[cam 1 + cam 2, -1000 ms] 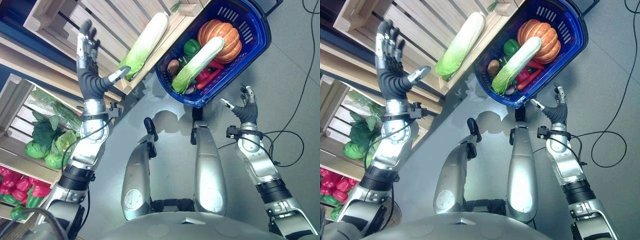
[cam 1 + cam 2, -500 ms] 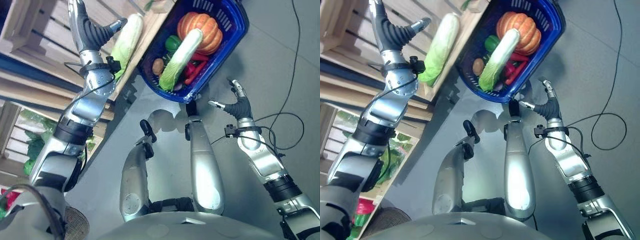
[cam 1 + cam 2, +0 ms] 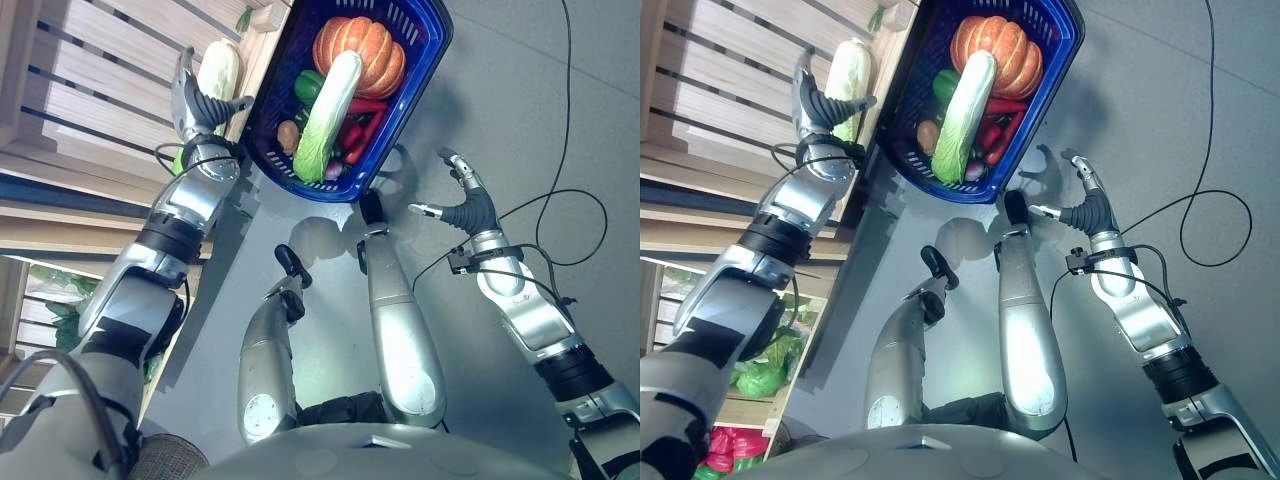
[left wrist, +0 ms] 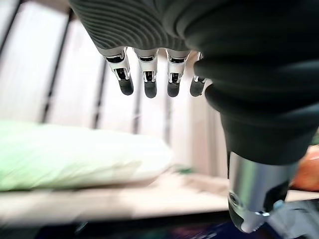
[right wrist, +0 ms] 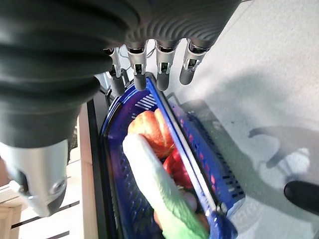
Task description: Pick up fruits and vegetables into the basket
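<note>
The left hand [image 3: 203, 107] is raised at the wooden shelf [image 3: 90, 90], fingers [image 4: 145, 82] straight and spread from the thumb, holding nothing. A napa cabbage [image 3: 216, 72] lies on the shelf edge just beyond the hand; in the left wrist view it lies flat on the slats below the fingertips.

The step in hand appears to be reaching for this cabbage. To do it well, the hand should come down over the thick middle of the cabbage, with the fingers on one side and the thumb on the other, and close firmly, since the long body is likely to tip if gripped near one end.

The right hand [image 3: 462, 204] hovers over the floor near the blue basket [image 3: 420, 60], fingers relaxed and empty.

The basket stands on the floor against the shelf. It contains an orange pumpkin [image 3: 358, 52], a second napa cabbage [image 3: 327, 115] laid across the load, a green bell pepper [image 3: 308, 86], red peppers [image 3: 362, 125] and a brown potato-like item [image 3: 288, 134].
</note>
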